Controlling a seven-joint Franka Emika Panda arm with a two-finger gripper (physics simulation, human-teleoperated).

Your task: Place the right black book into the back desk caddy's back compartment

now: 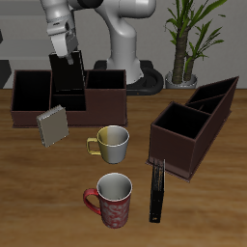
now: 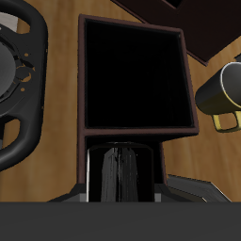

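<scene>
My gripper [image 1: 64, 58] is shut on the right black book [image 1: 69, 77]. It holds the book upright over the back desk caddy [image 1: 104, 100], a long low dark-brown box at the back of the table. The book's lower end is at the caddy's rim, over its middle part. In the wrist view the book's edge [image 2: 120, 172] shows between the fingers [image 2: 94, 174]. It sits just beside the wall [image 2: 139, 135] of a wide dark section [image 2: 132, 75]. The narrow back compartment under the book is hidden.
A small grey book [image 1: 52, 125] leans in front of the caddy. A yellow-handled mug [image 1: 111, 143] and a red patterned mug [image 1: 113, 198] stand nearer the front. A slanted-wall caddy [image 1: 198, 121] and a thin black book [image 1: 157, 189] lie beside them. The robot base [image 2: 19, 85] is close behind.
</scene>
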